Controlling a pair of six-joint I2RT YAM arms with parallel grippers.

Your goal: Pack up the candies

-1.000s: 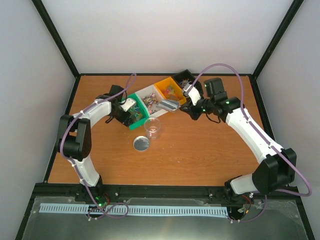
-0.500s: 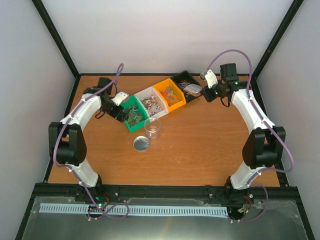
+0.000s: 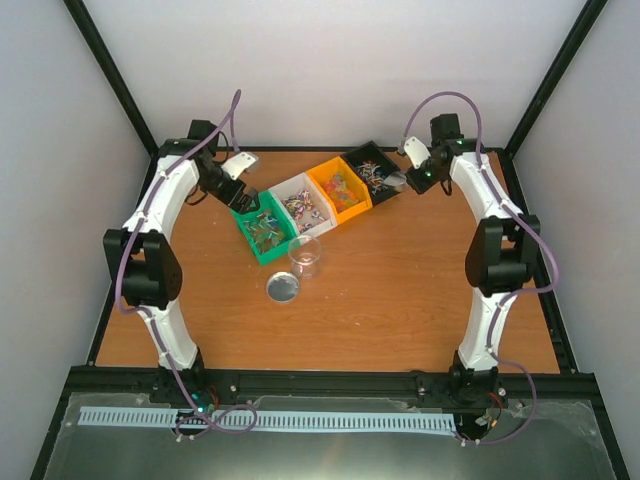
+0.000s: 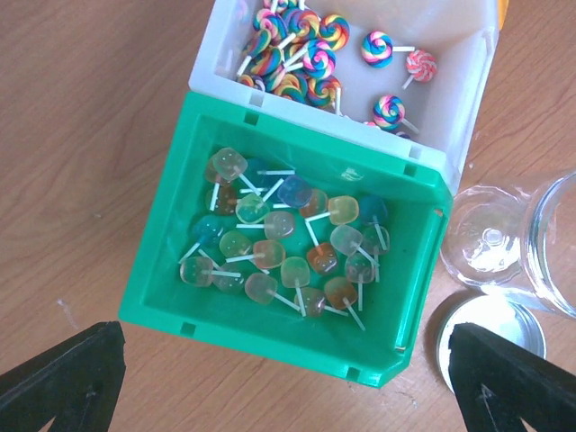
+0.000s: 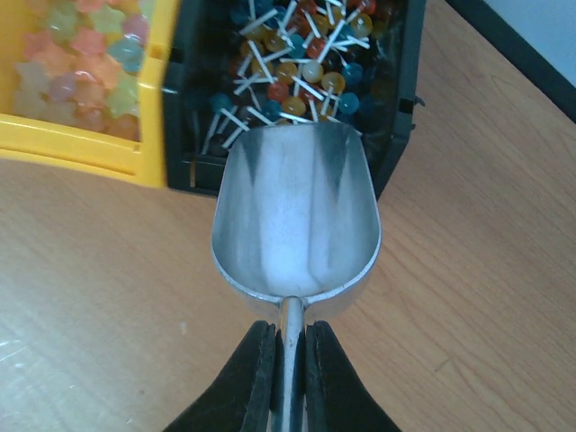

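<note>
The candies are small lollipops and star sweets lying in four bins. Translucent square lollipops (image 4: pixel 279 243) fill the green bin (image 4: pixel 162 261). Swirl lollipops (image 4: pixel 306 54) lie in the white bin (image 4: pixel 450 99). Round lollipops (image 5: pixel 297 54) fill the black bin (image 5: pixel 400 117), and star candies (image 5: pixel 81 63) the yellow bin (image 5: pixel 81 153). My left gripper (image 4: pixel 288 396) is open wide and empty above the green bin's outer edge (image 3: pixel 245 196). My right gripper (image 5: pixel 290 360) is shut on the handle of an empty metal scoop (image 5: pixel 297 216), whose mouth is at the black bin's rim (image 3: pixel 392 181).
A clear jar (image 3: pixel 305 256) stands open in front of the bins, also in the left wrist view (image 4: pixel 540 243). Its round silver lid (image 3: pixel 283 288) lies flat beside it. The bins form a diagonal row at the table's back. Black frame posts stand at the back corners.
My right gripper has carried the scoop from above the front of the white and yellow bins back to the black bin. My left gripper has risen higher above the green bin.
</note>
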